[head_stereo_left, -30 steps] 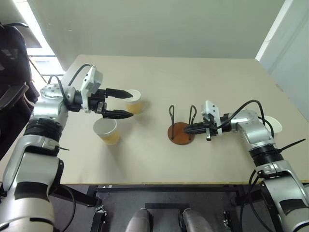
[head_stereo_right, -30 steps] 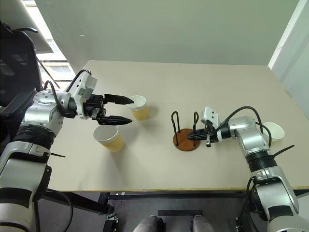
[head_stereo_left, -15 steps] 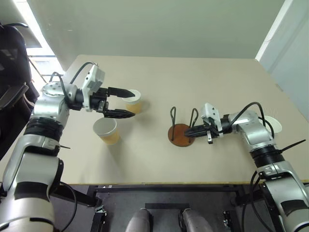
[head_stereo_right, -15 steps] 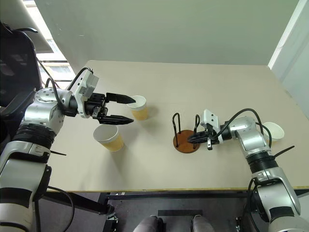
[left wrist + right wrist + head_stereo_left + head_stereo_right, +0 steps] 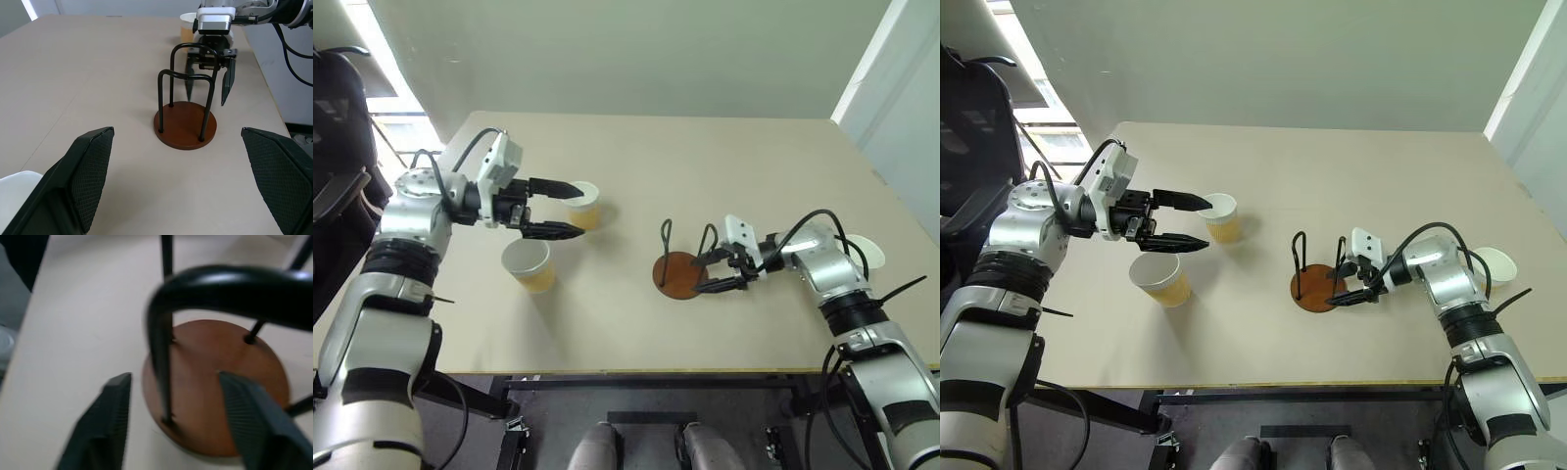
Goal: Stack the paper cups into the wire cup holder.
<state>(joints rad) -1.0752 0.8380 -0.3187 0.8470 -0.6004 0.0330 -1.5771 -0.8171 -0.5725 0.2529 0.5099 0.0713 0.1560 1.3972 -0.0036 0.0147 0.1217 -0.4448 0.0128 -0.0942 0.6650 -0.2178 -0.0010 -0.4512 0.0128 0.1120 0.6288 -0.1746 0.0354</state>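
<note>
The wire cup holder stands right of the table's middle, with a brown disc base and two dark wire loops. My right gripper is open at its right side, low over the base, with one loop between its fingers. One paper cup stands upright at the left. My left gripper hovers open there, its fingertips to either side of that cup in the head views, holding nothing. A second cup stands nearer the front. The third cup sits behind my right arm.
The beige table has its front edge close below the holder and its right edge near the third cup. A dark chair stands off the table's left side. A pale wall runs behind the far edge.
My right gripper, shut at the holder's near loop before, has opened its fingers around it. The left arm and the cups have stayed put; the holder has shifted slightly toward the front.
</note>
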